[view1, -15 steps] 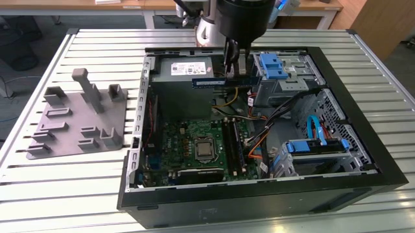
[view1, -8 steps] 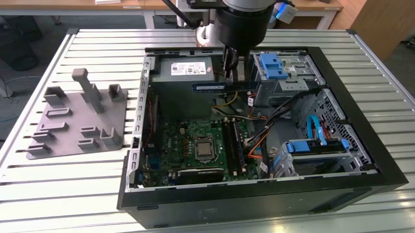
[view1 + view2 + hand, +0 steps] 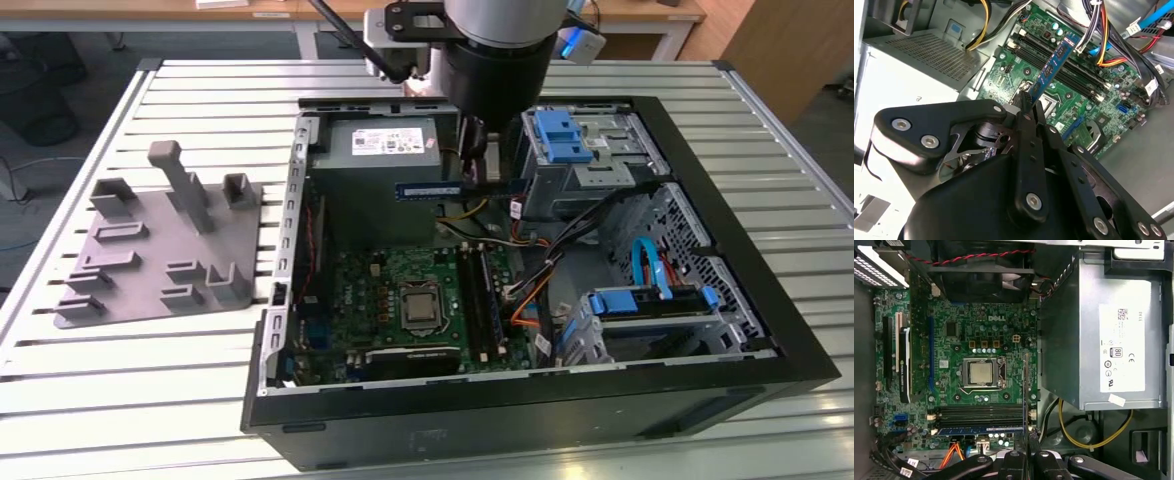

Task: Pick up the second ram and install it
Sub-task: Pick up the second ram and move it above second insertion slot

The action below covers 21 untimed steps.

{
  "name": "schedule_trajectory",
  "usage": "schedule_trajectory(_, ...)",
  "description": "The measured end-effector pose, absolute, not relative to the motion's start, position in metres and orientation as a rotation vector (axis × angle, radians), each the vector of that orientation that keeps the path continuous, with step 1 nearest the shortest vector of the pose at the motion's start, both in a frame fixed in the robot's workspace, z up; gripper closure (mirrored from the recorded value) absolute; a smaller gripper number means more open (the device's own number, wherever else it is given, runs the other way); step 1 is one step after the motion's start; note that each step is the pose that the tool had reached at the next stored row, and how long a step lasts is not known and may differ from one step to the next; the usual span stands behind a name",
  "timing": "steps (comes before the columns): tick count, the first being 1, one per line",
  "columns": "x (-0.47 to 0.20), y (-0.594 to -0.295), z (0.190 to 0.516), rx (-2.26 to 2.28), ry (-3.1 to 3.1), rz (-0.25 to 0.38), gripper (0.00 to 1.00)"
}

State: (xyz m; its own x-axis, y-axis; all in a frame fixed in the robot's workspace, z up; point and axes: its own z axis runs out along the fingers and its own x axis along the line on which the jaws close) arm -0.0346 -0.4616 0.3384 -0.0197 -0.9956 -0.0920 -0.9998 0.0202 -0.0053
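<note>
The jaws are pinched near the middle of the second ram (image 3: 1054,65), holding it in the air above the motherboard (image 3: 949,347) inside the open computer case (image 3: 534,410) on the tabletop (image 3: 174,400). Another blue stick (image 3: 979,430) appears seated in one memory slot.

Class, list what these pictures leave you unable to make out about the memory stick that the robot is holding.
1. Second wrist view: the gripper, shut on the second ram, covers the stick's held middle.
2. Exterior view: the arm hides where the stick is gripped.
3. First wrist view: the stick is edge-on, so its chips and label are hidden.
</note>
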Motion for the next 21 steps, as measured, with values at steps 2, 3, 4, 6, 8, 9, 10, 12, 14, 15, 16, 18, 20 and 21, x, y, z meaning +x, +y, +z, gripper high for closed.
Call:
schedule_trajectory(2,-0.035,-0.462,0.335,-2.150,2.193,0.093,0.86)
schedule_trajectory(3,-0.035,-0.462,0.334,-2.150,2.193,0.093,0.86)
schedule_trajectory(4,-0.035,-0.462,0.333,-2.150,2.193,0.093,0.86)
schedule_trajectory(6,-0.035,-0.462,0.330,-2.150,2.193,0.093,0.86)
schedule_trajectory(8,-0.035,-0.462,0.328,-2.150,2.193,0.093,0.86)
schedule_trajectory(9,-0.035,-0.462,0.327,-2.150,2.193,0.093,0.86)
schedule_trajectory(10,-0.035,-0.462,0.326,-2.150,2.193,0.093,0.86)
schedule_trajectory(12,-0.035,-0.462,0.324,-2.150,2.193,0.093,0.86)
schedule_trajectory(14,-0.035,-0.462,0.321,-2.150,2.193,0.093,0.86)
schedule_trajectory(15,-0.035,-0.462,0.320,-2.150,2.193,0.093,0.86)
schedule_trajectory(16,-0.035,-0.462,0.319,-2.150,2.193,0.093,0.86)
schedule_trajectory(18,-0.035,-0.462,0.316,-2.150,2.193,0.093,0.86)
schedule_trajectory(20,-0.035,-0.462,0.314,-2.150,2.193,0.093,0.86)
schedule_trajectory(21,-0.035,-0.462,0.313,-2.150,2.193,0.093,0.86)
